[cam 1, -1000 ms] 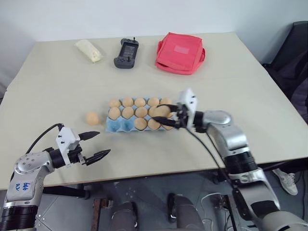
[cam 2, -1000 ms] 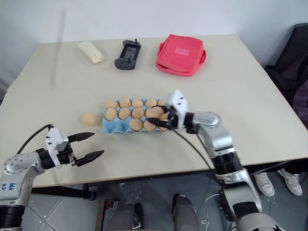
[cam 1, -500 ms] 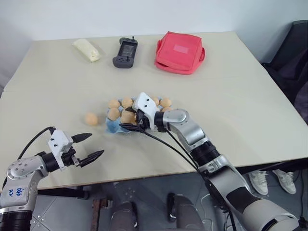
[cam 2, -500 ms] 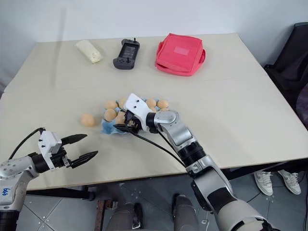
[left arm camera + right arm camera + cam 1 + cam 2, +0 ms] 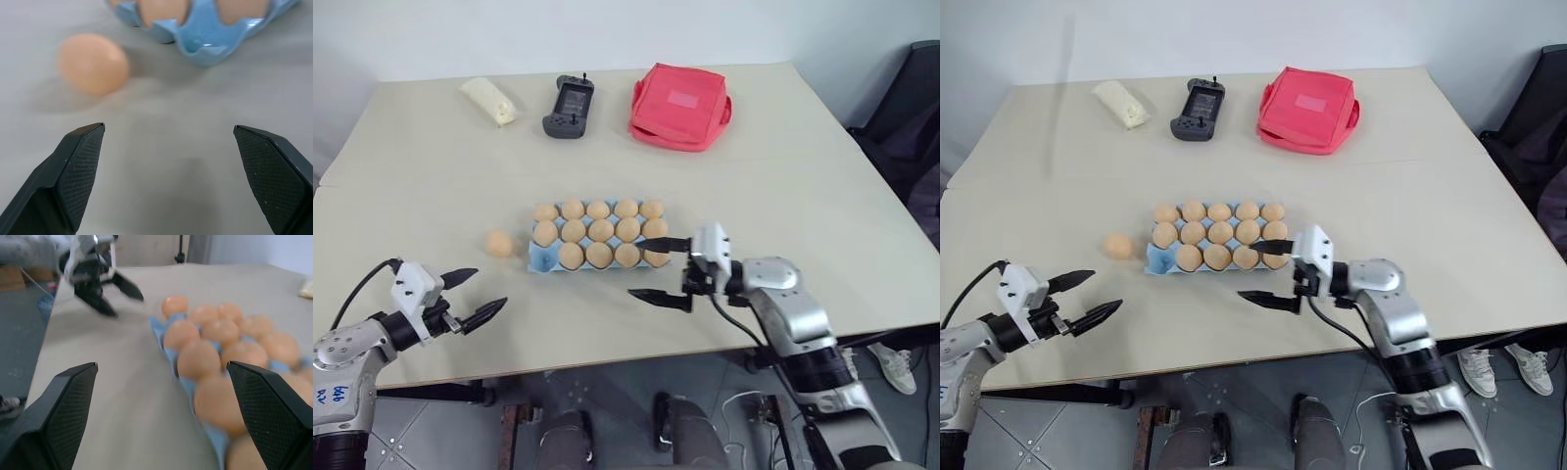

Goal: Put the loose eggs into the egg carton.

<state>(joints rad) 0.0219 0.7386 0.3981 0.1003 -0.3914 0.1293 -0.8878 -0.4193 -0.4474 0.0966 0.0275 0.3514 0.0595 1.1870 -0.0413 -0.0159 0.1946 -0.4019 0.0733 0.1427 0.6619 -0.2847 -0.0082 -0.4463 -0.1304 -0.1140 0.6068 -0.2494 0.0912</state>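
The light blue egg carton [image 5: 541, 258] lies mid-table, with eggs in all its cups but the front left one. One loose egg [image 5: 499, 243] rests on the table just left of it, and it lies ahead of my left gripper's fingers as the loose egg [image 5: 93, 62] in the left wrist view. My left gripper [image 5: 487, 290] hovers open and empty near the table's front edge, short of that egg. At the carton's front right corner my right gripper [image 5: 658, 269] points left, open with nothing in it.
At the far side lie a red pouch [image 5: 680, 93], a black controller [image 5: 569, 106] and a pale yellow packet [image 5: 491, 101]. The table's front edge [image 5: 607, 360] runs close below both grippers. A dark chair [image 5: 911, 98] stands off the right side.
My right gripper carried an egg leftward over the carton, let it go into a front cup, then drew back right and now stands open. The left gripper drifted slightly left.
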